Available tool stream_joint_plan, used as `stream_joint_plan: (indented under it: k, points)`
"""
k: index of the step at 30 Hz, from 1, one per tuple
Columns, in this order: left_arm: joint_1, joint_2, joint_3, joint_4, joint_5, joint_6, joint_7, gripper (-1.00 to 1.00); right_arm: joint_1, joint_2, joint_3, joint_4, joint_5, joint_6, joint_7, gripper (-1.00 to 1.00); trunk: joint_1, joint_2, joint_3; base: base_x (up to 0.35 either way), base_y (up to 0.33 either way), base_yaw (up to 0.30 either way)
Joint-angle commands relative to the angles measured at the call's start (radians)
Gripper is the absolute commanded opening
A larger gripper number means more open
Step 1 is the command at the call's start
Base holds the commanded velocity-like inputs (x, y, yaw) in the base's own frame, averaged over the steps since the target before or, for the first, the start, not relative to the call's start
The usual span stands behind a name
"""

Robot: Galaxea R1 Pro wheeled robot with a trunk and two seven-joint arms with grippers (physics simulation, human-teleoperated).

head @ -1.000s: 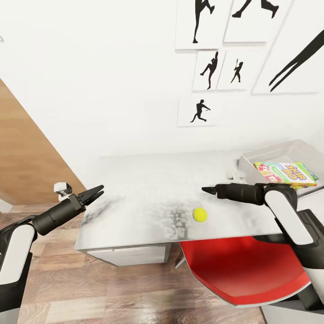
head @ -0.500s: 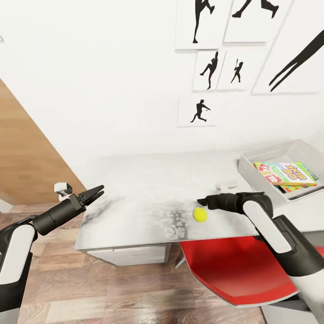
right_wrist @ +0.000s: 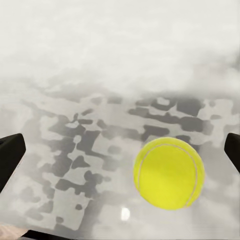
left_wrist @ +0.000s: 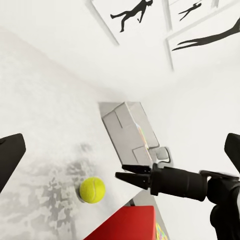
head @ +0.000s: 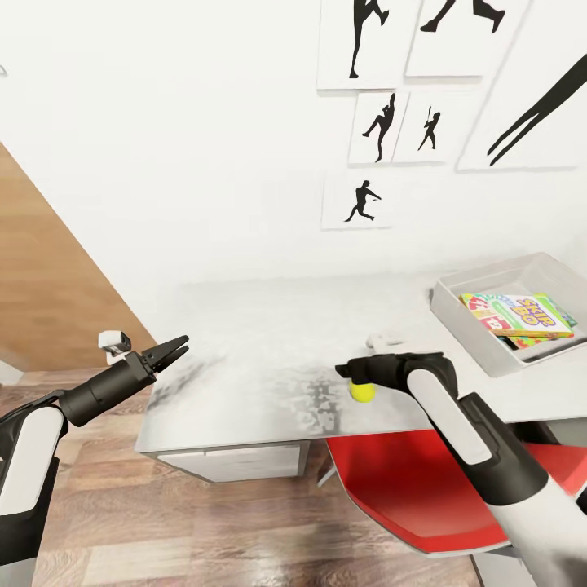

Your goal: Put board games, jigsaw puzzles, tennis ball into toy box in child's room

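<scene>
On table (head: 269, 342), right gripper (head: 344, 371) jaws spread, just above tennis ball (head: 362, 391); left gripper (head: 173, 349) spread off table's edge.

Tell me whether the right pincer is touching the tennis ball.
Apart. In the left wrist view the right pincer hangs clear of the ball, with bare table between them; the right wrist view shows the ball untouched between open fingers.

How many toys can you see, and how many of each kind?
Tennis ball: 1, on the table, under the right tool
Board games: 1, the Skip-Bo box in the toy box
Another flat box edge peeks out under it; I cannot tell what it is.
Total: 2 toys I can name
</scene>
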Motion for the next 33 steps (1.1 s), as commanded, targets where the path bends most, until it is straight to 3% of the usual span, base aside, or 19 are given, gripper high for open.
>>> stream_joint_plan:
  k: [1,7,11,33]
  points:
    - [-0.001,0.0,0.001,0.0,-0.002,0.004,-0.004,1.0,-0.001,0.011,0.006,0.0,-0.007,0.002,-0.034,1.0,0.001,-0.002,-0.002,0.0,0.0,0.0]
    - [-0.001,0.0,0.0,0.0,-0.004,0.004,-0.004,1.0,-0.003,0.053,0.018,0.004,-0.002,0.002,-0.136,1.0,0.001,-0.002,-0.002,0.0,0.0,0.0]
    - [-0.001,0.0,-0.001,0.0,-0.006,0.004,-0.004,1.0,-0.004,0.066,0.02,0.004,0.002,0.002,-0.168,1.0,0.001,-0.002,-0.002,0.0,0.0,0.0]
    - [-0.001,0.0,-0.006,0.0,-0.009,0.004,-0.004,1.0,-0.006,0.067,0.005,0.034,0.009,0.002,-0.202,1.0,0.001,-0.002,-0.002,0.0,0.0,0.0]
